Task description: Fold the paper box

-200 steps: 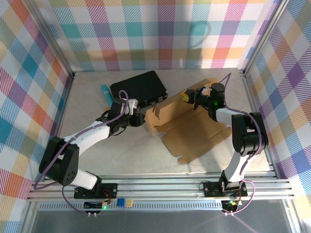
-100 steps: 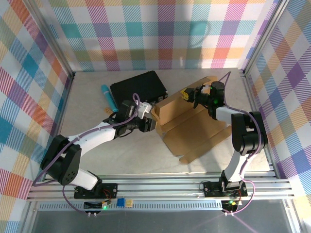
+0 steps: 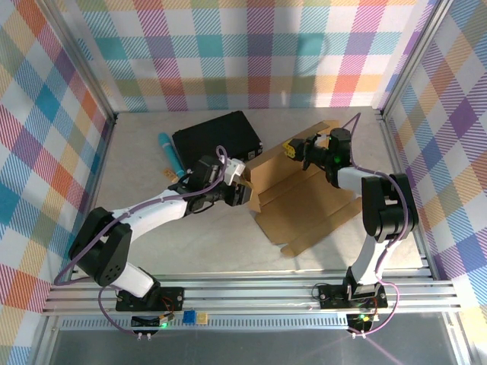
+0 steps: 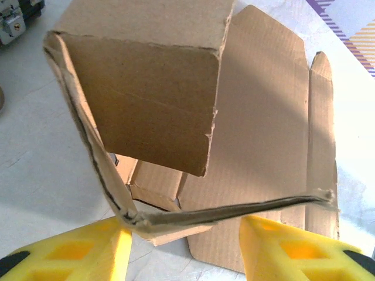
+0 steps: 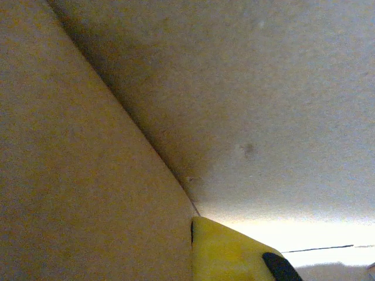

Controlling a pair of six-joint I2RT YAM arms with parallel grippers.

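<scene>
Checked walls in pastel colours close in a pale counter, and 2 arms are at work on it. Since a second ago the left end effector has swung away from the front of the black case and come up against the near left corner of the paper box; the right arm has not shifted. From the left wrist, its 2 yellow fingers stand apart, with a bent cardboard edge running across the gap just ahead of them and a raised flap beyond that. The rest of the box lies flat past that flap, stretching toward the right arm. The right end effector is closed, pinching the top edge of the box's upright wall; its wrist camera has cardboard pressed right up to 1 yellow finger. I count 1 paper box, 1 black case behind the left end effector, and 1 teal tube well off to that end effector's left.
</scene>
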